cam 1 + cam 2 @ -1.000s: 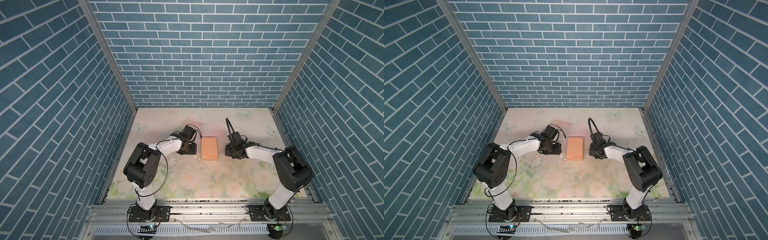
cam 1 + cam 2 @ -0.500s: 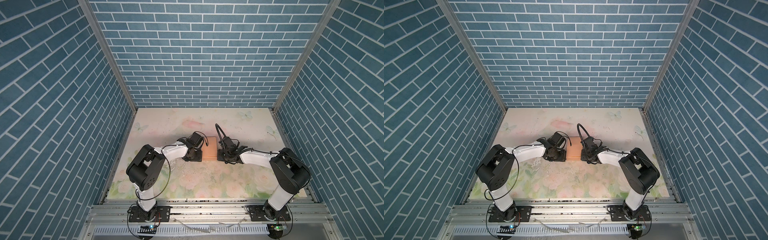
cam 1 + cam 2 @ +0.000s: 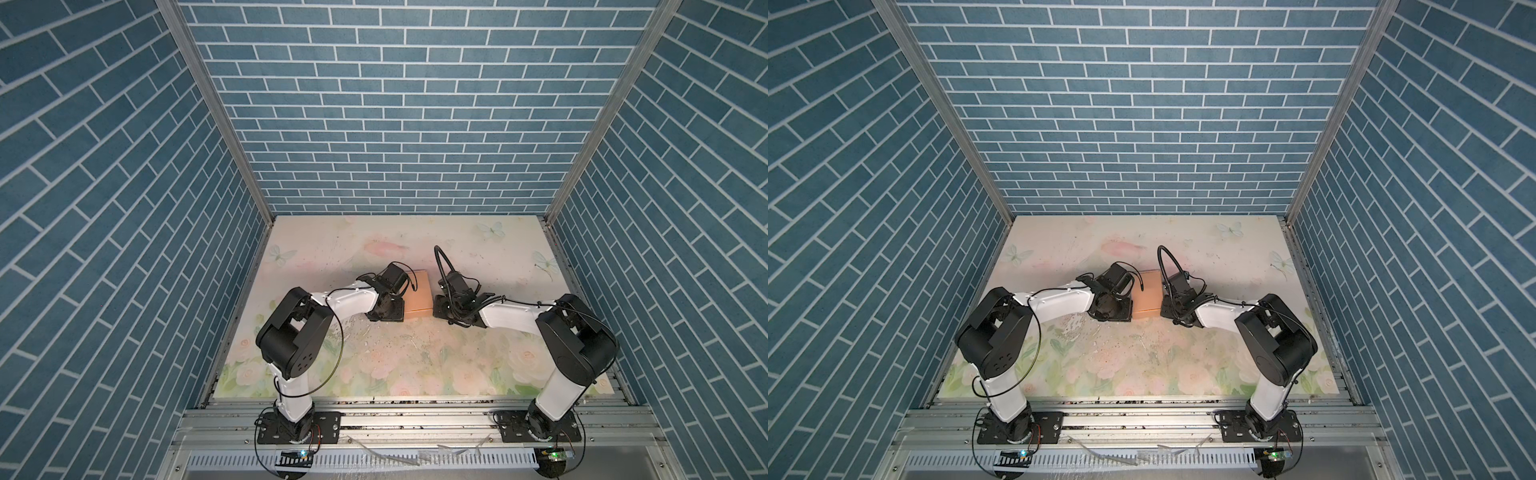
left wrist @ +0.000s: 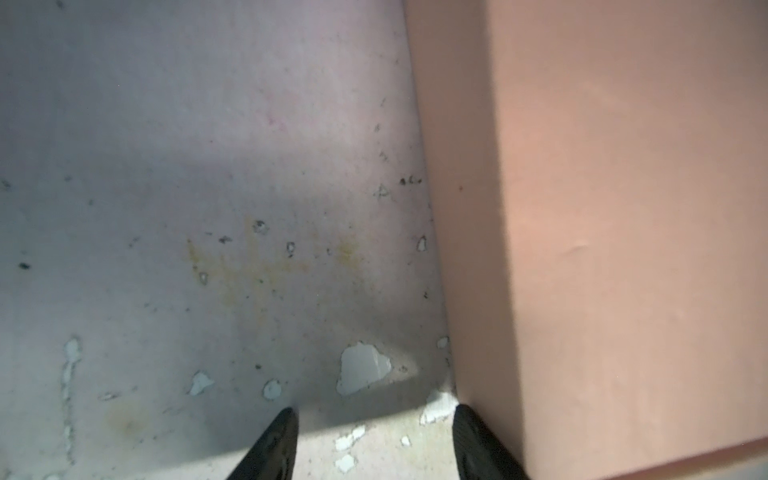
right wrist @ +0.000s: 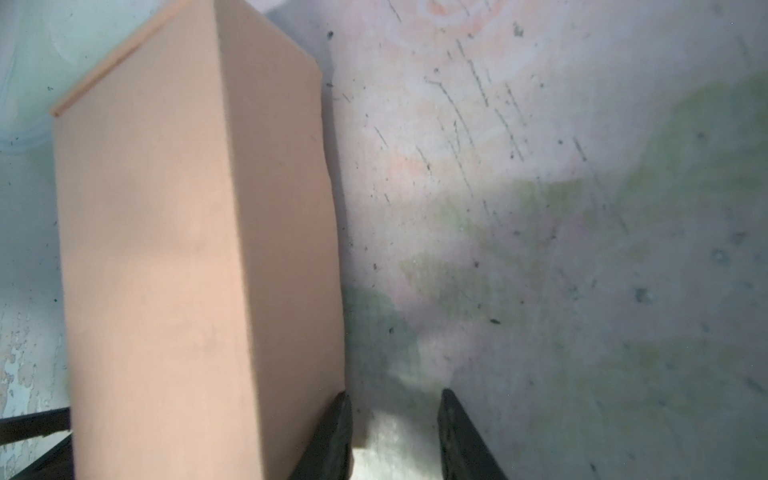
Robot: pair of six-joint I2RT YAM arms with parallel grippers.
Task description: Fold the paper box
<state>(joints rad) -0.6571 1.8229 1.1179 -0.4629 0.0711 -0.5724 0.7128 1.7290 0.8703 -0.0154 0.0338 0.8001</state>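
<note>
At the centre of the floral surface (image 3: 374, 365), the paper box (image 3: 418, 297) lies flat and appears folded shut, its long axis running 12 to 6 in both top views. The left fingers (image 4: 478, 444) stand at its 9 o'clock side and the right fingers (image 5: 332, 436) at its 3 o'clock side. Each pair is spread and grips nothing, with one finger against the box wall. Neither arm is judged nearer.

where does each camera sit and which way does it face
Top views: high over the arm bases, looking down; left arm and right arm flank the paper box.
Left wrist: on the left arm, facing the table past the open left gripper.
Right wrist: likewise, past the open right gripper.
Shared: all show the paper box.
</note>
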